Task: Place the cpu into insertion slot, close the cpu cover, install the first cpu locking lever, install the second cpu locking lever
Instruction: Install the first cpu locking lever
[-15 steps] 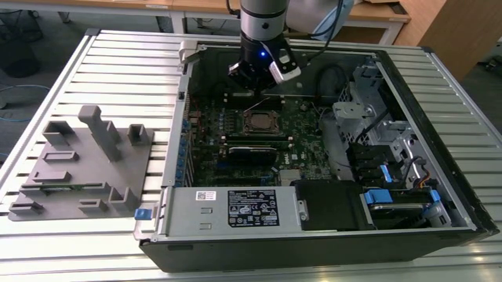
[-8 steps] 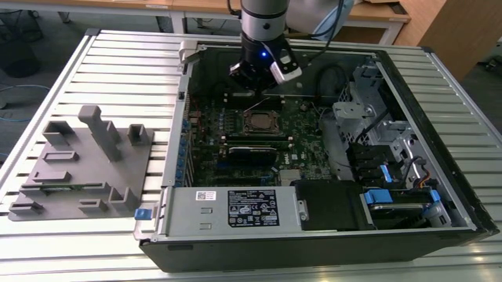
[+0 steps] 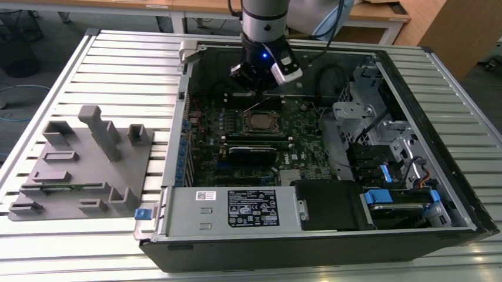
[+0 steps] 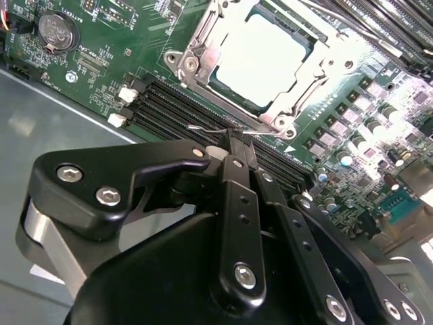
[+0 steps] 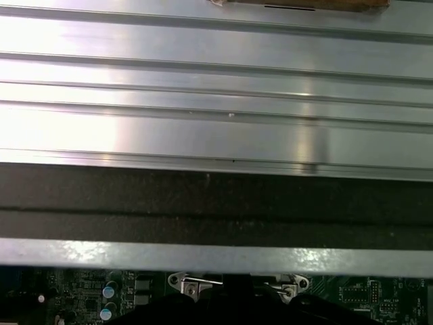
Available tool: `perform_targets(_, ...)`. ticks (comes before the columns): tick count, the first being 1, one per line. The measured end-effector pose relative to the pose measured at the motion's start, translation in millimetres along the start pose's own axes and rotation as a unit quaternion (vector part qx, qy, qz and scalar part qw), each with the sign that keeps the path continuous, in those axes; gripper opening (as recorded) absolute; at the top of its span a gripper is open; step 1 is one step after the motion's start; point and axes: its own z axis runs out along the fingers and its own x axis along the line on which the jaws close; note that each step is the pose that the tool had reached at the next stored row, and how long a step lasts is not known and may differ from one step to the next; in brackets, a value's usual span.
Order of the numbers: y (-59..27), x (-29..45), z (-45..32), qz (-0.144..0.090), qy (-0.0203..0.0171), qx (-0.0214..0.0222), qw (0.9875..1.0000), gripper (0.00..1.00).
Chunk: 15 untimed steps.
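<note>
Here, pincer (image 4: 233, 138) shut beside thin locking lever (image 4: 200, 127).

No small print can be read. A black label (image 3: 253, 208) and, beside it, a white barcode sticker (image 3: 206, 195) are carried on the power supply housing (image 3: 188, 222).

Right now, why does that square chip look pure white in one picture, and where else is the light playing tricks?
Second wrist view: glare off its metal top whites out the cpu; the locking lever glints at the closed jaws of the dark gripper. First wrist view: bright streaks run across the ribbed table. Exterior view: the inside of the computer case sits in shade.
</note>
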Motion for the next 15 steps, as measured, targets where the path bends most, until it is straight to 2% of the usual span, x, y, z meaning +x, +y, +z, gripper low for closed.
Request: perform_targets(15,0.9,-0.3,2.4,0.0,0.0,0.0,1.0,0.11)
